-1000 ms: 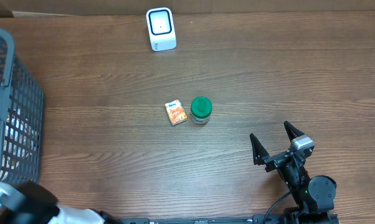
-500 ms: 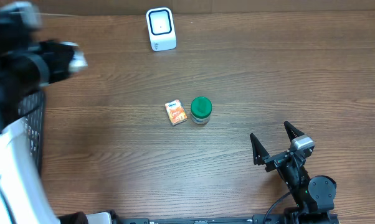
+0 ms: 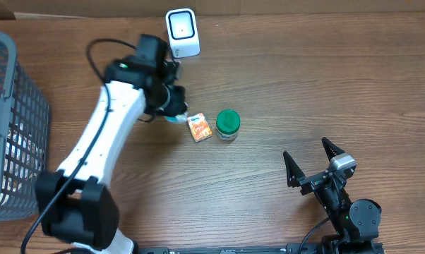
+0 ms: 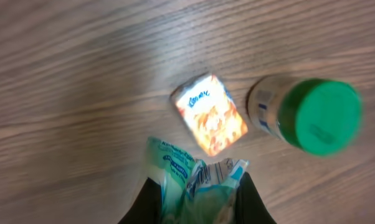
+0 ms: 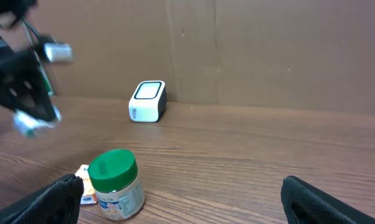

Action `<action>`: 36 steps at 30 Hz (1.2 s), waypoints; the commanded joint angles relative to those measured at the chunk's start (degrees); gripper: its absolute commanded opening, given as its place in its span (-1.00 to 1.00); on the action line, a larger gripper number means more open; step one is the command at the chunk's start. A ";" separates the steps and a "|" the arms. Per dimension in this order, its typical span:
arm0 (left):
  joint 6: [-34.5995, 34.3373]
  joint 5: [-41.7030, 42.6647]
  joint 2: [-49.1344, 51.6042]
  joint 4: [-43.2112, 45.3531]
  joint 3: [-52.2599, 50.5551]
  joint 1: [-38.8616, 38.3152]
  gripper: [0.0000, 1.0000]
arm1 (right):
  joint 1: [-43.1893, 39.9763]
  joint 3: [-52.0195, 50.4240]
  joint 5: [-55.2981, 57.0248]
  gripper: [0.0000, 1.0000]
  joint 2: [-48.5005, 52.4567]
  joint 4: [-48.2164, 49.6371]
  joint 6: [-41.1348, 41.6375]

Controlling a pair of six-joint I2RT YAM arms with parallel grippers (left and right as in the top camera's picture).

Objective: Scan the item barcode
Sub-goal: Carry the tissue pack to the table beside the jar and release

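The packet [image 3: 176,117], a crinkled teal-and-white pouch, is hanging in the left gripper [image 3: 171,107] above the table [image 3: 304,85], just left of the box [image 3: 199,128] and below the scanner [image 3: 182,32]. In the left wrist view the jaws are pinching the packet [image 4: 190,177] narrowly, its printed top sticking out beyond the fingertips [image 4: 147,202]. The orange box [image 4: 210,114] is lying flat just past it, and the jar [image 4: 306,115] with the green lid is standing right beside the box. The scanner [image 5: 148,101] is sitting near the far edge. The basket [image 3: 15,106] is standing at the left edge, well apart. The right gripper [image 3: 313,161] is resting near the front right, its jaws spreading wide and holding nothing.
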 commanded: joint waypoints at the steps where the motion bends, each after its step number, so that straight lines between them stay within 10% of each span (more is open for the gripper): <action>1: -5.79 -1.25 1.64 5.57 -5.20 -1.05 -0.91 | 0.26 -0.61 0.17 1.00 -0.57 0.28 0.22; 13: -11.15 -2.01 7.43 14.08 -10.21 -5.53 -0.90 | 0.26 -0.61 0.15 1.00 -0.57 0.28 0.22; 27: -11.26 -2.05 7.21 15.02 -9.49 -5.99 0.54 | 0.26 -0.61 0.17 1.00 -0.57 0.28 0.22; 36: -11.04 -8.33 2.47 7.65 -0.55 -5.44 0.57 | 0.26 -0.61 0.17 1.00 -0.57 0.28 0.22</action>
